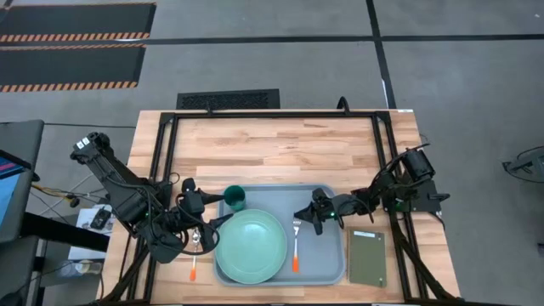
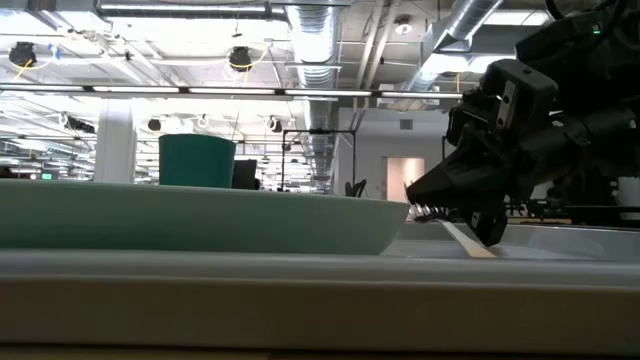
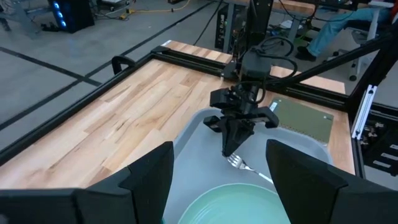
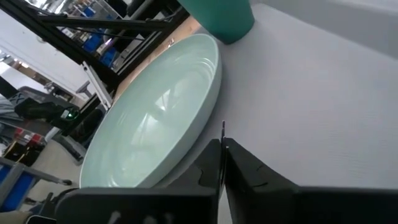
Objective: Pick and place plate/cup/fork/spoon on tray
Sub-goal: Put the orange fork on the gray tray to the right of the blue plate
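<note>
Resting inside the tray (image 1: pixel 327 265), the plate (image 1: pixel 251 246) fills the left half, and the cup (image 1: pixel 235 199) stands upright just behind it near the tray's far left corner. The fork (image 1: pixel 296 246) slants up from the tray floor just right of the plate, tines pointing to the far side and orange handle tip toward the near rim. The spoon (image 1: pixel 195 252) is off the tray, on the wooden tabletop (image 1: pixel 280 149) just outside the tray's left rim, its orange tip nearest the front edge.

The right gripper (image 1: pixel 312 217) reaches in from the right and sits low over the tray, at the fork's tines. In the right wrist view its fingers (image 4: pixel 249 163) are closed on the thin fork, pointing at the tray floor close to the plate's rim. The left wrist view shows the same fingers closed to a point right at the fork's tines (image 3: pixel 235 162).

The left gripper (image 1: pixel 204 223) is at the tray's left rim, between the spoon and the plate, just in front of the cup. Its fingers (image 3: pixel 152 174) stand wide apart and hold nothing.

A small olive-green pad (image 1: pixel 367 257) lies on the tabletop just outside the tray's right rim.
</note>
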